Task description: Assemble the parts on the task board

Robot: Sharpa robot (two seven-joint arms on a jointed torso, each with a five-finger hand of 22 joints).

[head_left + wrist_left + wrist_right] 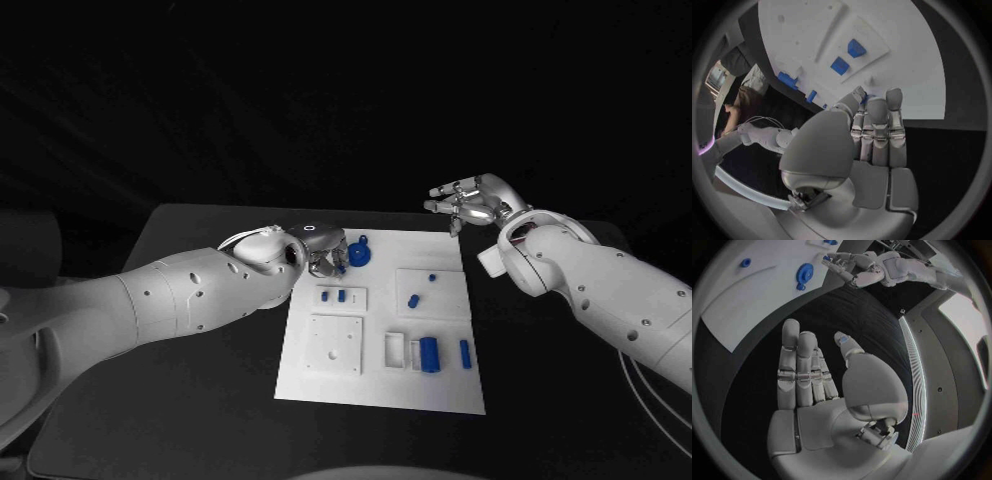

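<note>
Dim, dark surround (fisheye-bent edges), bright glare off the task board (378,330)

A black table (202,420) is being viewed from above, its matte top being spread across the lower half of the head view. Its far edge is being traced as a straight line against the darkness behind, and it is being closed by a rounded corner at each end. The same dark top (954,150) is being caught in the left wrist view, and again (861,305) in the right wrist view. A dull grey shape (29,245) is being cut off by the head view's left edge, just beyond the table's side; what it is cannot be told. Thin pale cables (652,400) are being shown curving past the table's near right side.
</note>
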